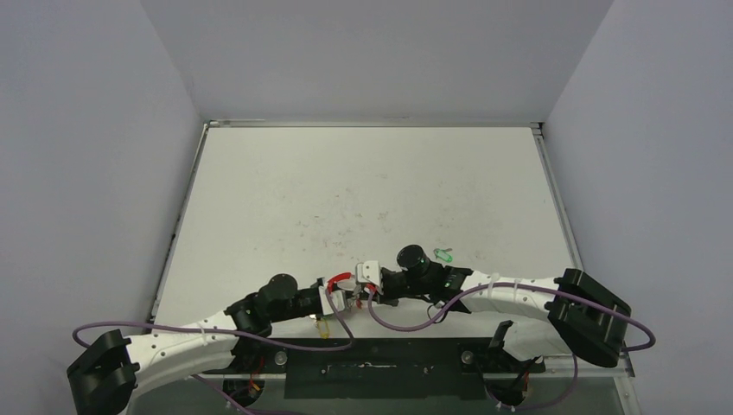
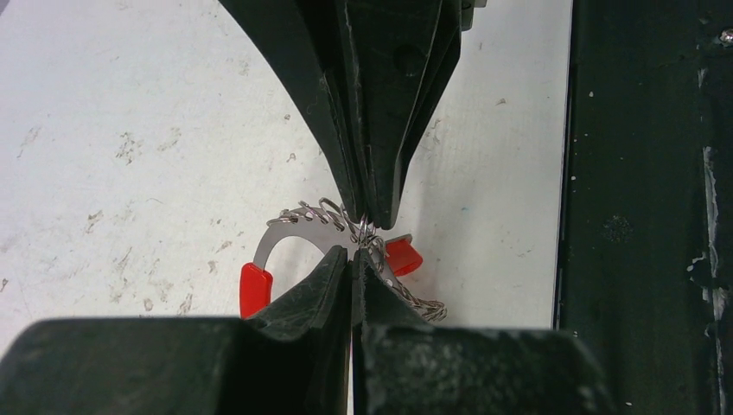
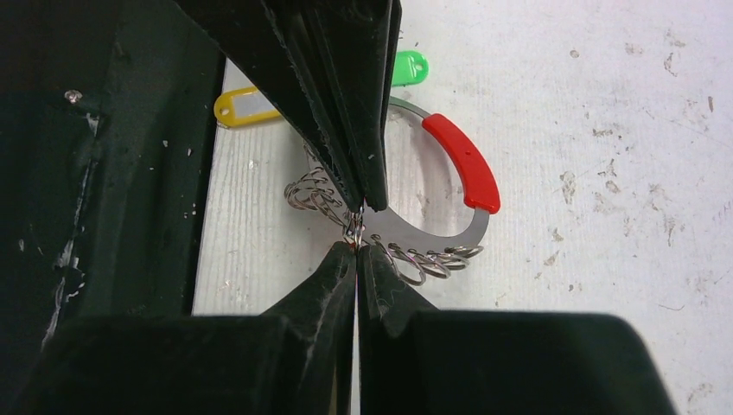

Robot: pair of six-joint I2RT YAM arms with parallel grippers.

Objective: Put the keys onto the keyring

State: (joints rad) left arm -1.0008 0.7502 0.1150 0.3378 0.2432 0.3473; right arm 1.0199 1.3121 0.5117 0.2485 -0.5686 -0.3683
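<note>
The keyring is a silver band with a red plastic segment and coiled wire loops, held just above the table near its front edge. My left gripper is shut on its wire loops. My right gripper is shut on a small wire loop at the same spot, tip to tip with the left one. The keyring's red segment shows in the left wrist view. A green key lies behind the right arm. A yellow key and a green key lie beyond the ring. A red key shows at the gripper tips.
The black strip along the table's front edge runs right beside the grippers. The yellow key lies at that edge. Purple cables loop from both arms over the front strip. Grey walls enclose the white table.
</note>
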